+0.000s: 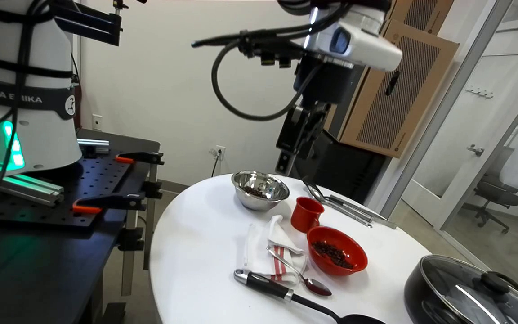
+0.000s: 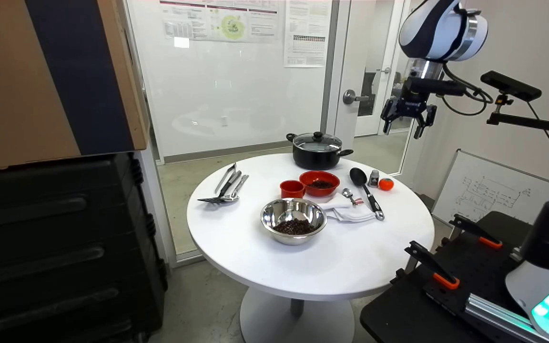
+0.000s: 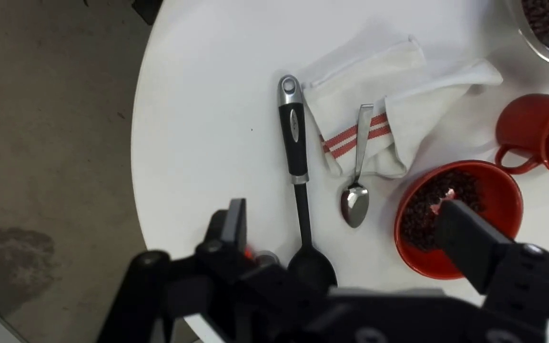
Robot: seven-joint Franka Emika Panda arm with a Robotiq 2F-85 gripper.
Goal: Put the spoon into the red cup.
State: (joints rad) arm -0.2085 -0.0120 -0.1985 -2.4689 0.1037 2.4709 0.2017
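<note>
The metal spoon [image 3: 354, 206] lies with its handle on a folded white towel [image 3: 422, 114] and its bowl on the table. It also shows in both exterior views [image 1: 317, 286] [image 2: 347, 193]. The plain red cup [image 1: 305, 215] stands upright with its handle toward the red bowl; it also shows in an exterior view [image 2: 292, 189] and at the right edge of the wrist view [image 3: 522, 121]. My gripper [image 3: 343, 208] is open and empty, high above the table, as both exterior views show [image 2: 402, 133] [image 1: 292, 165]. In the wrist view the spoon bowl appears between the fingers.
A red bowl [image 3: 504, 205] of dark beans sits beside the cup. A metal bowl [image 2: 274, 232] with beans is near it. A black serving spoon [image 3: 294, 138] lies beside the towel. A lidded pot [image 2: 316, 158], tomato [image 2: 386, 184], shaker [image 2: 374, 178] and metal utensils [image 2: 237, 186] are around.
</note>
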